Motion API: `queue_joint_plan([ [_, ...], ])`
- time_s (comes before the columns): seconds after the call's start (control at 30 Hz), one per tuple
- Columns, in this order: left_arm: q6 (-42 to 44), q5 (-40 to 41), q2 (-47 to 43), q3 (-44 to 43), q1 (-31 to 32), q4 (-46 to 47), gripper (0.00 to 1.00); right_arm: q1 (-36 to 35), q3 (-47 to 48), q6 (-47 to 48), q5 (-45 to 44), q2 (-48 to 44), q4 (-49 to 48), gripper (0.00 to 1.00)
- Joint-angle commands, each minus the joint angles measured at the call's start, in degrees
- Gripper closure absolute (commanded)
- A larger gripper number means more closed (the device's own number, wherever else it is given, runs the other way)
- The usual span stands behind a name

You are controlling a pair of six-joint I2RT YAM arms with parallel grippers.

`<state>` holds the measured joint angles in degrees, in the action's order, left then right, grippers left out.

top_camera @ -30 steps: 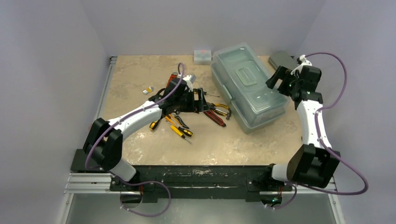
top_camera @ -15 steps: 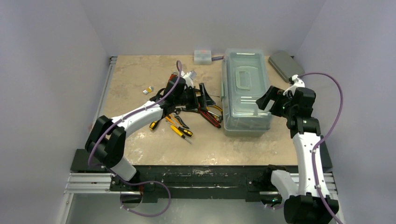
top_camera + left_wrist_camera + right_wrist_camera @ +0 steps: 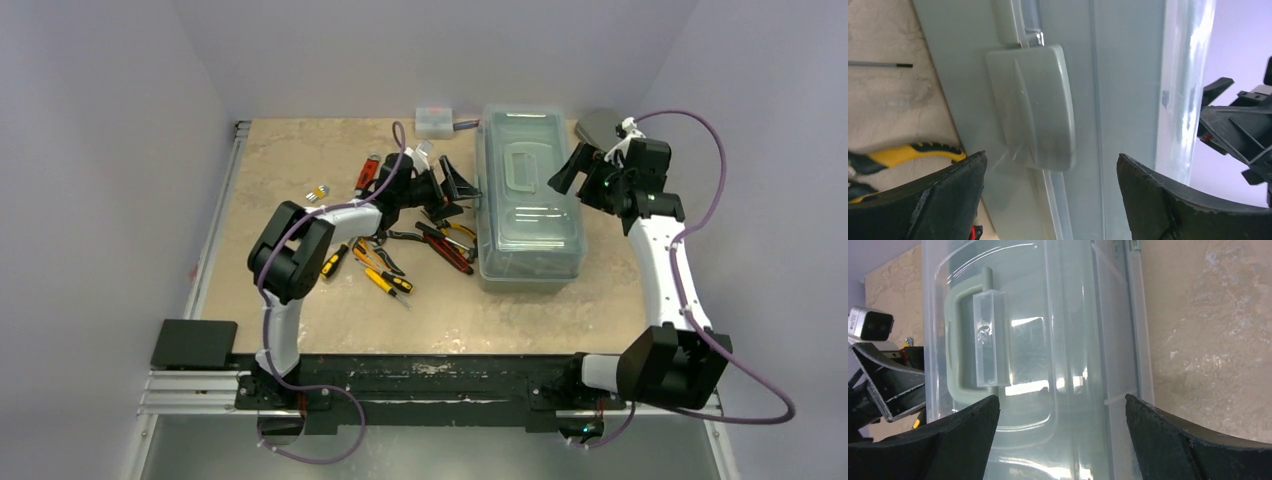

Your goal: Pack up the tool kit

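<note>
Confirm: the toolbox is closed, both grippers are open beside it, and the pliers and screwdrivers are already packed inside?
No: the top view shows the pliers and screwdrivers lying on the table left of the toolbox. The rest holds.

Spread gripper (image 3: pixel 1051 159) frames toolbox latch (image 3: pixel 1030 105) — seemingly fastened.

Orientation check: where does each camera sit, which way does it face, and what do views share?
Top external: high behind the bases, looking down on the table; both arms, left gripper and right gripper flanking the toolbox.
Left wrist: on the left arm, facing the toolbox's latch; own fingers at bottom.
Right wrist: on the right arm, facing the lid handle; own fingers at bottom.
Shared: both wrist views show the toolbox and the opposite gripper.
</note>
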<state>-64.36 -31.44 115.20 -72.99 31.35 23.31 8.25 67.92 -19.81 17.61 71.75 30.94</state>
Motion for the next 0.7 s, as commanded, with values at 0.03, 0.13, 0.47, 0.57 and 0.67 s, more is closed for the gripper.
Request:
queue_joint_plan([
  [0.03, -7.98, -5.33, 6.57, -6.57, -0.78, 12.31, 0.03, -0.76, 4.77, 0.60, 6.30, 5.51, -2.76, 0.05],
  [0.13, -10.41, -5.71, 9.18, -7.43, -0.92, 15.24, 0.05, -2.75, 6.62, 1.25, 6.67, 7.94, -2.21, 0.04],
  [0.47, -18.75, -7.15, 15.04, -8.66, -0.47, 25.24, 0.10, -7.20, 7.78, 1.18, 0.93, 12.75, -2.11, 0.01],
  [0.57, -21.78, -7.48, 16.59, -9.02, -0.07, 29.05, 0.09, -7.20, 6.80, 0.86, 0.77, 12.99, -2.47, 0.01],
  [0.67, -26.17, -7.71, 18.12, -9.16, 0.50, 34.21, 0.13, -7.20, 5.52, 0.09, 1.22, 12.29, -3.50, 0.02],
])
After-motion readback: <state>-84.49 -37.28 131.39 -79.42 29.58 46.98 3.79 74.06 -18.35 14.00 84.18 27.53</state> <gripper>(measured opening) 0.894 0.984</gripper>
